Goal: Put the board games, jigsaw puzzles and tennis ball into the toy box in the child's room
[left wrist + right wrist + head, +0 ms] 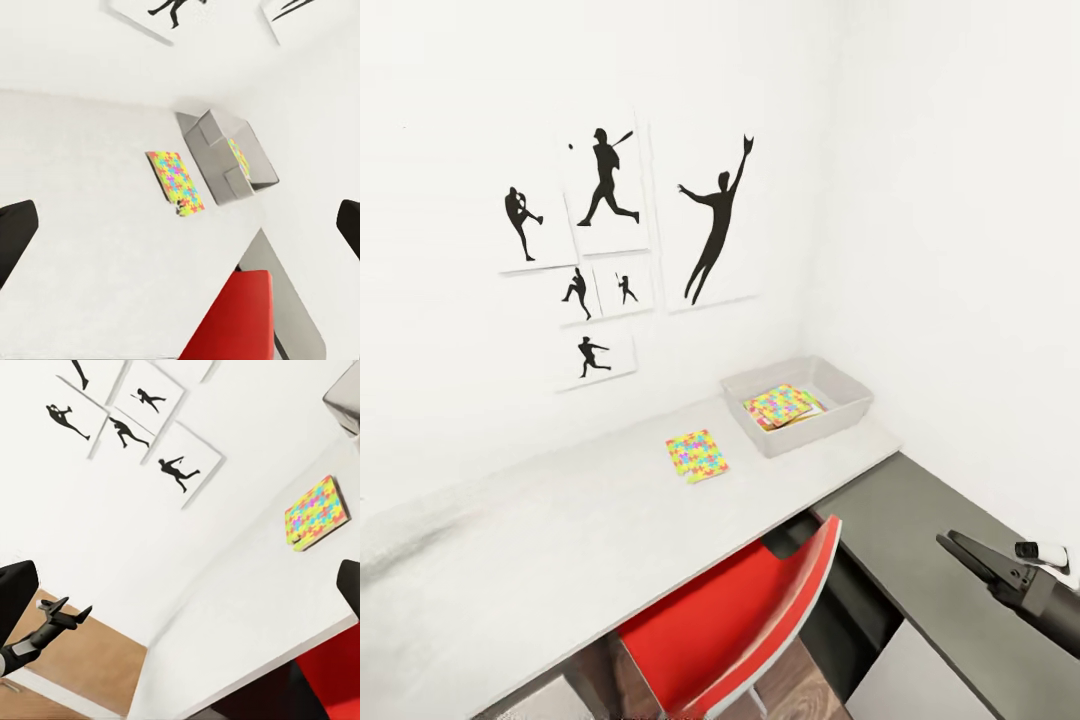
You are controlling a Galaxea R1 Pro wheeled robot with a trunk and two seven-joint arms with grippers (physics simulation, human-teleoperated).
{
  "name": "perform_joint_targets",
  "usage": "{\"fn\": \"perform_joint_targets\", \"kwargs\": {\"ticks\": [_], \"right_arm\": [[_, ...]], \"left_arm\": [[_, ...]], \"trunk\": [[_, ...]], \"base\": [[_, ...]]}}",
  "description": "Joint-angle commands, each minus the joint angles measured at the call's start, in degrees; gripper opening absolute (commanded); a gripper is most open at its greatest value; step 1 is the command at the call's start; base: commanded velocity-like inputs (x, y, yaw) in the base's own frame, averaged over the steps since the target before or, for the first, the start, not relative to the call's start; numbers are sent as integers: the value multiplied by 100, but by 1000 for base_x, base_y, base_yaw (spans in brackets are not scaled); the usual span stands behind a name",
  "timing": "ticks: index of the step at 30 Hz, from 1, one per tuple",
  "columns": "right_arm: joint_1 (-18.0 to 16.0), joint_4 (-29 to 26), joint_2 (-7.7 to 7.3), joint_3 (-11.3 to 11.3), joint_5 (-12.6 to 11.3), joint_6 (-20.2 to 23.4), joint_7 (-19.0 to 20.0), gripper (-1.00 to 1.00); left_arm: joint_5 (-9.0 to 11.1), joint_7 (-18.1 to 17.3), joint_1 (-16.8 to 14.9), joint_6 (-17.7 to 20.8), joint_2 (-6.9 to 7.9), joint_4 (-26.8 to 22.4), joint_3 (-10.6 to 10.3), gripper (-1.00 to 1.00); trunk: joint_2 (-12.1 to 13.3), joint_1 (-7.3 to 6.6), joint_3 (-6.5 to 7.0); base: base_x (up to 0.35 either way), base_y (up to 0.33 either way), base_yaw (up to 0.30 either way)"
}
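A red chair (740,620) is cut off at the head view's lower edge, its legs hidden. The right gripper (960,545) enters from the right edge, its arm cropped; its fingers are open, though the angle is poor. In the toy box (830,380), the items under the top jigsaw puzzle (780,403) are mostly covered and too small to identify. The table (510,560) runs off the left edge, its near-left surface blurred.

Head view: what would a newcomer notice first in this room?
Probably the black sports silhouette prints on the white wall, then the bright red chair pushed under the table. On the pale top lies one multicolour jigsaw puzzle, and beside it stands the grey toy box with colourful pieces inside.
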Motion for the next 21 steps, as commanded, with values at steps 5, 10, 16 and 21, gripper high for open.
{"fn": "perform_joint_targets", "kwargs": {"ticks": [5, 10, 16, 21], "right_arm": [[-4, -2, 0, -3, -4, 25, 11, 100], [-4, -2, -1, -16, -4, 25, 11, 100], [-5, -2, -1, -25, -5, 25, 14, 100], [-4, -2, -3, -34, -4, 25, 17, 100]], "left_arm": [[27, -26, -12, 58, 6, 9, -49, 100], [27, -26, -12, 56, 3, 10, -49, 100], [27, -26, -12, 12, 2, 19, -49, 100], [27, -26, -12, -34, 5, 33, -49, 100]], "trunk": [[-13, 3, 4], [-13, 3, 21], [-13, 3, 44], [-13, 3, 66]], "base": [[-65, 60, 271], [-24, 23, 271], [-7, 6, 271], [7, 2, 272]]}}
